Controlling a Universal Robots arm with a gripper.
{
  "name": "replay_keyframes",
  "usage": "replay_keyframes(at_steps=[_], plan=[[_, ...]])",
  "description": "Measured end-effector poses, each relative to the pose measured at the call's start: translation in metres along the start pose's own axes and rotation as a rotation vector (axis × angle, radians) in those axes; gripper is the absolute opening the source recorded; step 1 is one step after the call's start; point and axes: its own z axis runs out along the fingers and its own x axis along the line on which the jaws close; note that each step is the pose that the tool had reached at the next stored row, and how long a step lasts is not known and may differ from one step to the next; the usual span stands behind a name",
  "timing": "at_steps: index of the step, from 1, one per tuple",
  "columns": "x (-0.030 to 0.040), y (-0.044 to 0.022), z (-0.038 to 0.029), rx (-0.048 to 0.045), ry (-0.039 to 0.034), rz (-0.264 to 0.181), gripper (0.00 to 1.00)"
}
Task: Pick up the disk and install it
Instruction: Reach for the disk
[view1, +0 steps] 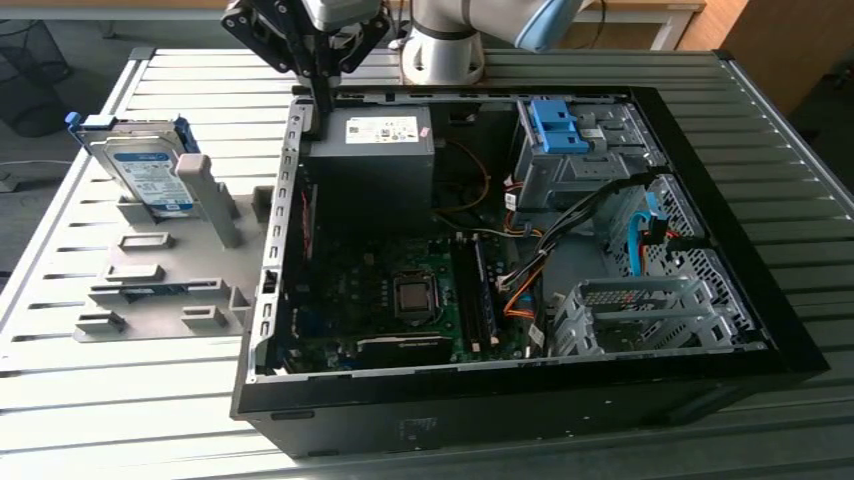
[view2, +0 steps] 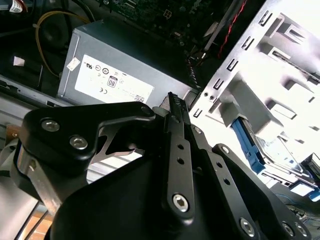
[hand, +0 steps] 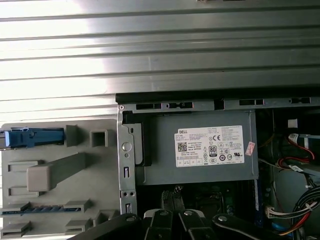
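Disk (view1: 144, 172): one, upright in grey rack (view1: 180, 268); hand (view1: 320, 106): one, fingers together, empty, near power supply (view1: 380, 132).

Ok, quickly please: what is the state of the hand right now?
Hand: closed, holding nothing. The disk stands in the grey holder, away from it.

Pincer (view1: 322, 106) — closed, empty, downward

Open computer case (view1: 467, 420), grey power supply (view1: 374, 160)
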Motion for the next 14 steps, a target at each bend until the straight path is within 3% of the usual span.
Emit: replay_keyframes(at_steps=[14], plan=[[0.0114, -0.0009, -0.0001, 0.0001, 0.0000, 0.000, 0.11]])
